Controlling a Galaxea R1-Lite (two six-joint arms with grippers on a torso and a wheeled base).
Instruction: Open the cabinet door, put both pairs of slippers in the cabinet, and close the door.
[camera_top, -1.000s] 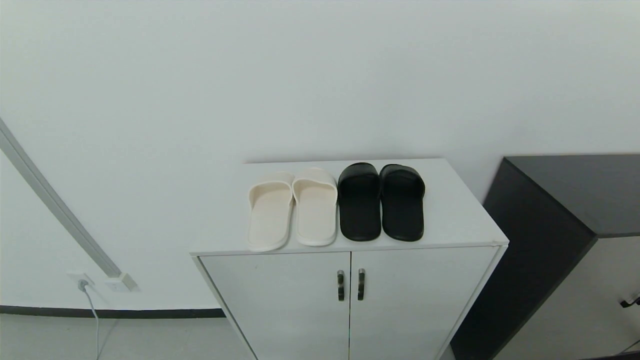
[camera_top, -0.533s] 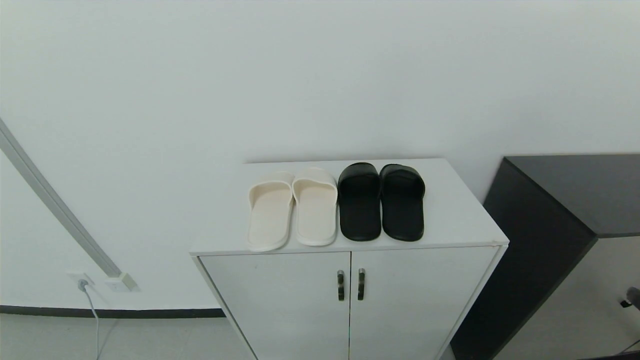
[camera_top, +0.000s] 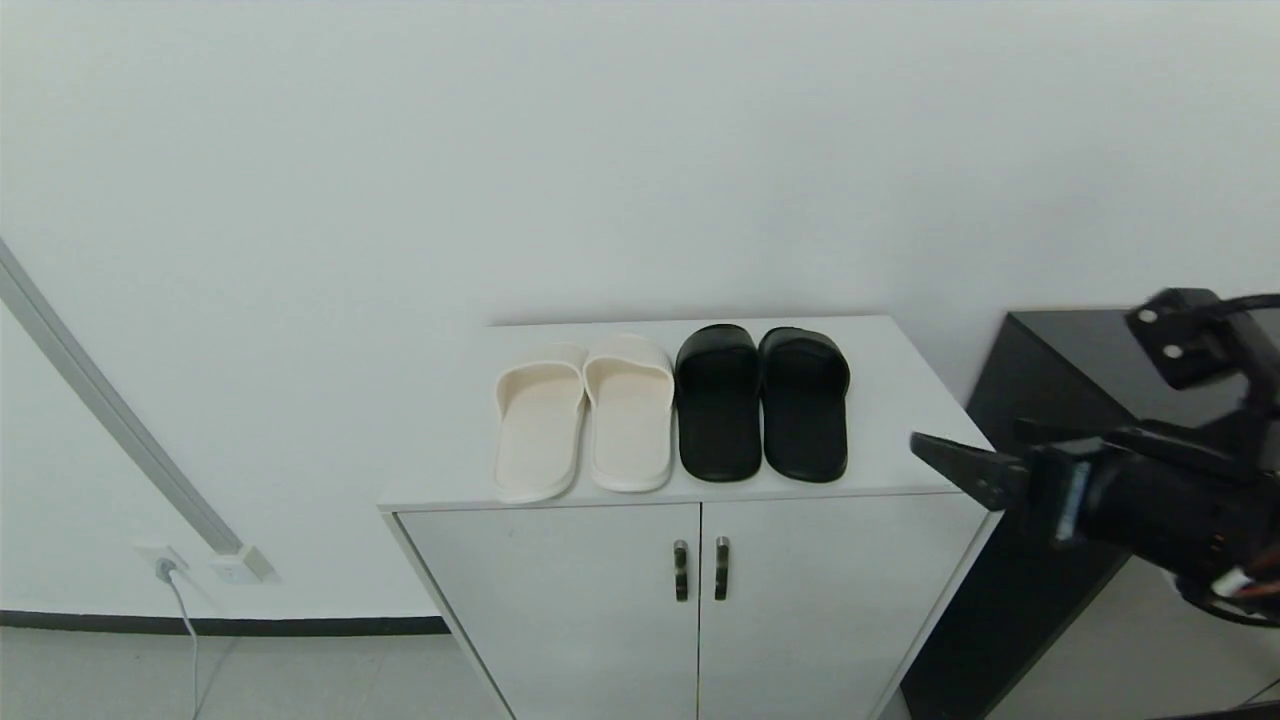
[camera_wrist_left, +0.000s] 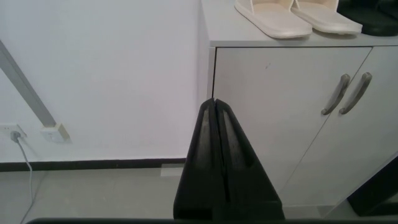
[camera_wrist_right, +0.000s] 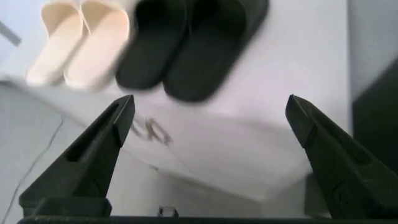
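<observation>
So the cream slippers (camera_top: 585, 420) and black slippers (camera_top: 762, 405) sit on top of the closed cabinet (camera_top: 900, 400), cream at 9 o'clock of black. The right gripper (camera_wrist_right: 209, 102) hangs at the cabinet's 3 o'clock, spread wide; the left gripper (camera_wrist_left: 215, 106) is pinched closed.

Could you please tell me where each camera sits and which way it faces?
Head view: on the head, looking forward and down at the cabinet topped by white slippers and black slippers; right gripper at right.
Left wrist view: on that wrist, facing the closed doors; left gripper shut.
Right wrist view: on that wrist, looking down on the cabinet top; its fingers spread.
Shared: all show the white slippers.
</observation>
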